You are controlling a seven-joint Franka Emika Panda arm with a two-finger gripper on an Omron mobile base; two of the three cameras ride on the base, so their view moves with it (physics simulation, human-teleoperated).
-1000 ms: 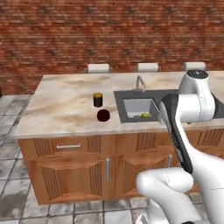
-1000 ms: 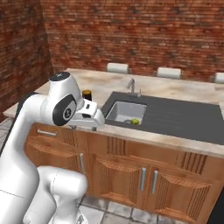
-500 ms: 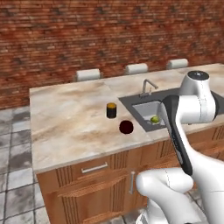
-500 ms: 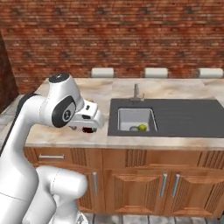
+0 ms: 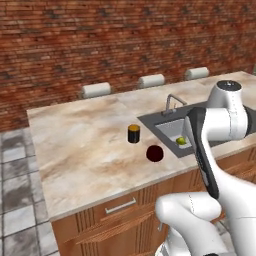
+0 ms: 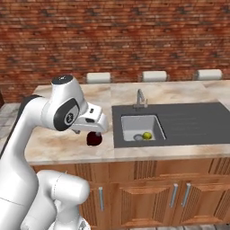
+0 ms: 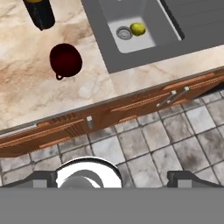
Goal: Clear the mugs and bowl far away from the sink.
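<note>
The black mug [image 5: 133,134] with a yellow-orange inside stands on the marble counter, left of the sink [image 5: 174,131]. The dark red mug [image 5: 155,153] sits nearer the front edge, close to the sink's left rim. The hand view looks down on the black mug [image 7: 39,13], the dark red mug [image 7: 65,59] with its handle, and the sink [image 7: 131,22]. My gripper [image 7: 116,179] is open with nothing between its fingertips [image 7: 43,179], high over the floor in front of the counter and apart from both mugs. The dark red mug [image 6: 93,139] is partly hidden by my hand. The bowl is out of view.
A small yellow-green round thing [image 7: 138,29] lies in the basin by the drain. A thin tap [image 6: 140,97] stands behind the sink, and a ribbed draining board [image 6: 193,119] lies to its right. Stools [image 6: 154,76] line the far side. Wooden drawers [image 7: 144,103] and floor tiles lie below.
The whole picture has shifted in both base views, so the base has driven and the cameras moved. The mugs and sink keep their places on the counter. The gripper stays open.
</note>
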